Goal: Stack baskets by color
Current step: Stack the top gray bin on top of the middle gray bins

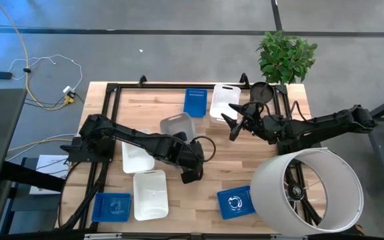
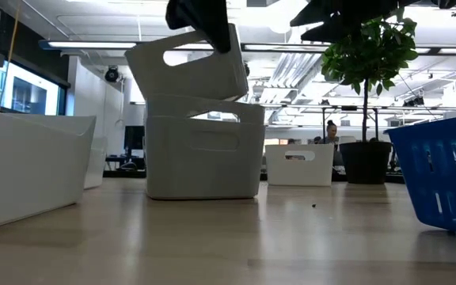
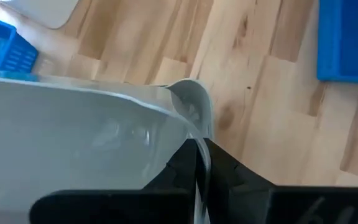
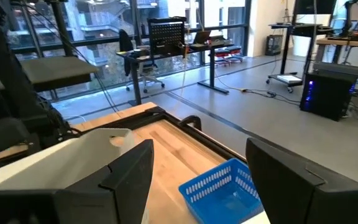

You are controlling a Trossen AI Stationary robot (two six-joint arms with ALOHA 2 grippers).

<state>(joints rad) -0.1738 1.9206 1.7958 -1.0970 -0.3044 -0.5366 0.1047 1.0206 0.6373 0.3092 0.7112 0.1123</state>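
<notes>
An open-plan office or lab: desks (image 4: 213,46) with office chairs (image 4: 146,59) stand before tall glass walls (image 4: 104,25), with ceiling strip lights (image 2: 93,45) and a grey concrete floor (image 1: 145,53).
</notes>
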